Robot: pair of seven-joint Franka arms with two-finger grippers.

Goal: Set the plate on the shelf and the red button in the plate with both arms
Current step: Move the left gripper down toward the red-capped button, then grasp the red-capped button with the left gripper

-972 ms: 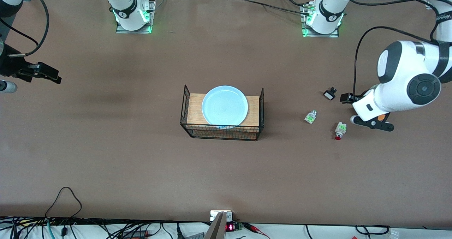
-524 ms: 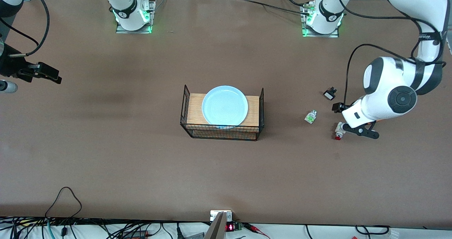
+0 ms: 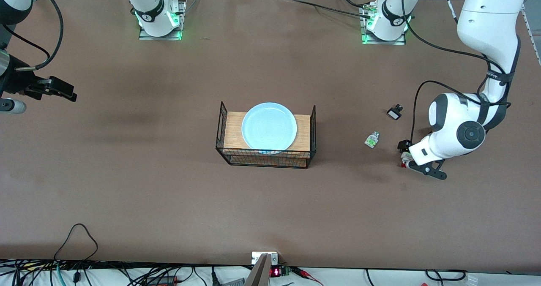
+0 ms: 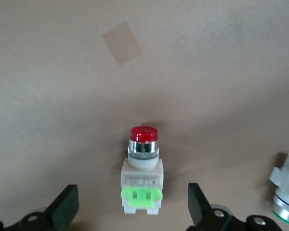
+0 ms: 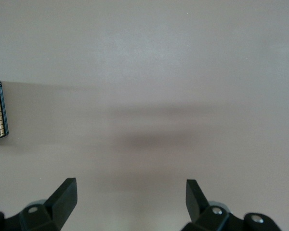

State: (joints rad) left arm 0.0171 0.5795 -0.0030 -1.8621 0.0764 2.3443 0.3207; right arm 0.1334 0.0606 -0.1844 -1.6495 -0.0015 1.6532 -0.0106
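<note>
At the frame's left edge the right end effector [image 3: 63, 92] waits over bare tabletop [image 3: 127, 184], fingers spread, holding nothing. Mid-frame, the plate [image 3: 269, 126] rests on a wire rack [image 3: 265, 157]. At right, the left end effector [image 4: 134, 211] hovers wide open, straddling the red button [image 4: 143, 168] without gripping it.

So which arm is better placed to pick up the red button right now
Left. The left claw hangs open right over the red button, which lies between its fingers in the left wrist view. The right claw, also open, waits over bare table at the right arm's end, away from the button.
</note>
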